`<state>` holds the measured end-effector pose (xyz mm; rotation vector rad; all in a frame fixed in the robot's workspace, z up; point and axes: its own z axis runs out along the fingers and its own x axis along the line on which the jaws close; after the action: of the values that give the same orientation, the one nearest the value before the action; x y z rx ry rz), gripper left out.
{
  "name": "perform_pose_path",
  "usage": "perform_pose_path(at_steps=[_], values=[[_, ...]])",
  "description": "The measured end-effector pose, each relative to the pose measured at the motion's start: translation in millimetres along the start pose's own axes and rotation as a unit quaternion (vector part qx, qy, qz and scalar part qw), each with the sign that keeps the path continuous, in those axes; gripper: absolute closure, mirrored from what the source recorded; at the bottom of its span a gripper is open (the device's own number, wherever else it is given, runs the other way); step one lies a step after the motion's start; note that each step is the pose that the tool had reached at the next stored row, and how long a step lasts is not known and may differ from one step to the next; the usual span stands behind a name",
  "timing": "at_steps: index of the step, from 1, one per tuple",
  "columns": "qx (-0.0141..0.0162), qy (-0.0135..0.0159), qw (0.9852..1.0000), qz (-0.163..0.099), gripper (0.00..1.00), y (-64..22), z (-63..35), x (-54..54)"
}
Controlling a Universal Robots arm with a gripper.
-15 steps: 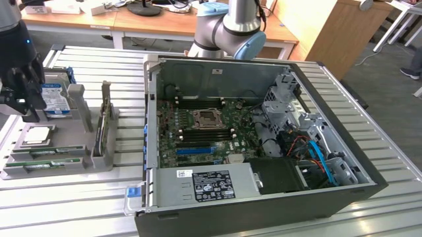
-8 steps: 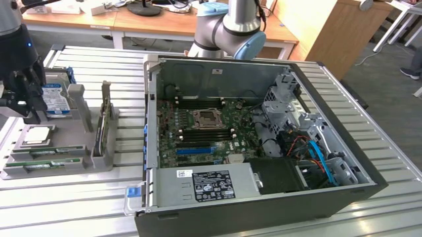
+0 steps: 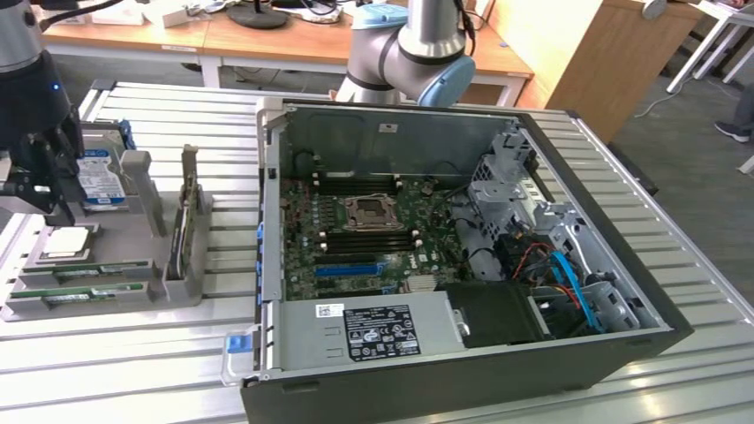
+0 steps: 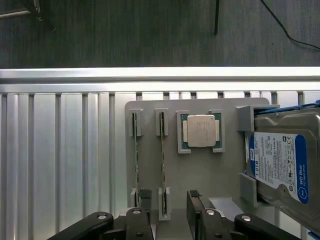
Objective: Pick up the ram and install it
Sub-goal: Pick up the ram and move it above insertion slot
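Observation:
Two ram sticks stand on edge in slots of a grey holder tray (image 4: 200,170); one ram (image 4: 162,165) lies between my fingertips, the other ram (image 4: 135,165) is just outside them. In the exterior view the ram sticks (image 3: 85,281) sit at the tray's near end. My gripper (image 4: 169,202) hovers over the tray, open, with one dark finger (image 4: 145,200) on each side of the nearer stick and nothing held. In the exterior view the gripper (image 3: 49,208) hangs above the tray at the exterior view's left. The open computer case (image 3: 274,265) shows its motherboard (image 3: 365,238).
A square silver processor (image 4: 201,130) lies in the tray beside the sticks, and a hard drive (image 4: 280,160) with a blue label stands in it. A flat card (image 3: 186,216) stands upright in the tray. The slatted metal table (image 3: 118,371) carries everything.

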<state>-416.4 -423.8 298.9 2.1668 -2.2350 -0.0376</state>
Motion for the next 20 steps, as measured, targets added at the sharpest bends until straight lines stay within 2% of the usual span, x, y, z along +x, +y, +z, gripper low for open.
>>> perform_pose_path(at_steps=[20], values=[[0.0, 0.0, 1.0, 0.0, 0.59, -0.7, 19.8, -0.1]])
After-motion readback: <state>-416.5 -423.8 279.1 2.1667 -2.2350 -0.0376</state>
